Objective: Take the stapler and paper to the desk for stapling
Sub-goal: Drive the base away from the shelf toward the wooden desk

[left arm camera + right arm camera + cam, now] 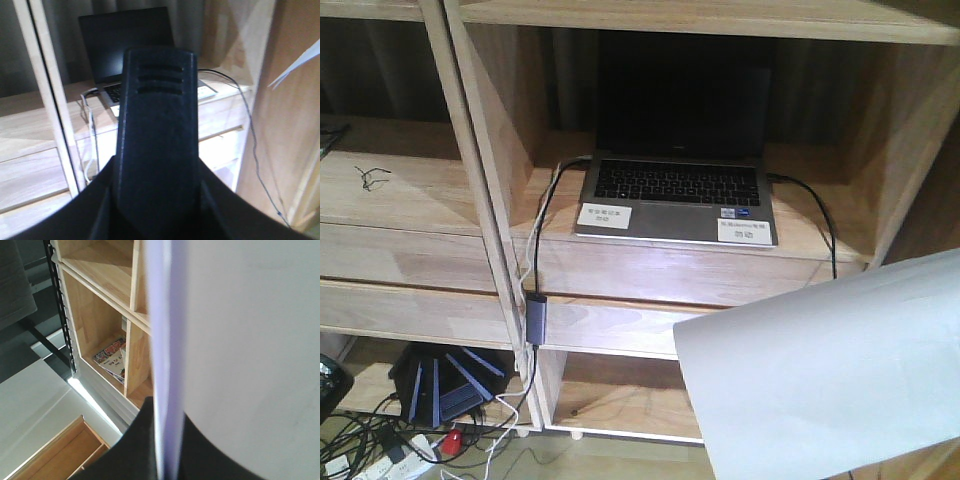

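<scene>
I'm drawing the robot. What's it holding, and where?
Right hand pinches the paper by an edge; left hand grips a black thing, probably the stapler, by one end.

— Home office or study, by the look?
— Likely so. Light-wood shelf unit (410, 180), open laptop (675, 185) plugged in on one shelf, tangled cables (360, 430) and power strip (390, 465) on the floor (580, 460), magazines (112, 360) lower down.

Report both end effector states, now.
Left end effector: closed on what looks like the stapler.
Right end effector: closed on the paper.
</scene>
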{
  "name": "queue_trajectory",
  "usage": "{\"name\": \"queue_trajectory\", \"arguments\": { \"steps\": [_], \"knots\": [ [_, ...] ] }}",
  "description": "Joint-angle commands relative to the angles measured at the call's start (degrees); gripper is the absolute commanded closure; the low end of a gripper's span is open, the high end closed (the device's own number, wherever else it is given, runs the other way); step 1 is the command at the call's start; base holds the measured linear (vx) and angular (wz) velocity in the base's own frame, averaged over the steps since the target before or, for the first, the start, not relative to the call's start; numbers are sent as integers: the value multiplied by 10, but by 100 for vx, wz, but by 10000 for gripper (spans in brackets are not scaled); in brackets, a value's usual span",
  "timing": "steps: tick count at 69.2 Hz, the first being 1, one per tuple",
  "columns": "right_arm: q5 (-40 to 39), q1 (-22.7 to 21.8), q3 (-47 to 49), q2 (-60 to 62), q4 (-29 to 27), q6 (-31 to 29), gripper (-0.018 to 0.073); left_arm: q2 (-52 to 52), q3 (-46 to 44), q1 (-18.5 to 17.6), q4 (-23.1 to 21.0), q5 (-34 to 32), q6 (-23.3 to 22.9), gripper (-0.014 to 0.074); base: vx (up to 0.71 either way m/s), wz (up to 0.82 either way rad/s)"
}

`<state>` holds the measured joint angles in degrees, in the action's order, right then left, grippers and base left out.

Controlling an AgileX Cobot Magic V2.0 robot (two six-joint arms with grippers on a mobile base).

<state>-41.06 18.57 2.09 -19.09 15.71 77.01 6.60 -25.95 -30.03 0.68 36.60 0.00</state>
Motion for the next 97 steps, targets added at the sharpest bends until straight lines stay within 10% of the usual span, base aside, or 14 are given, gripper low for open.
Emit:
{"name": "queue_trajectory", "arguments": {
  "steps": [1,97],
  "knots": [
    [-38,-2,14,-5,1,-7,561,6,-17,-3,-3,-70,0,603,-16,-12],
    [-38,-2,14,-5,2,-7,561,6,-17,-3,-3,-70,0,603,-4,26]
  ]
}}
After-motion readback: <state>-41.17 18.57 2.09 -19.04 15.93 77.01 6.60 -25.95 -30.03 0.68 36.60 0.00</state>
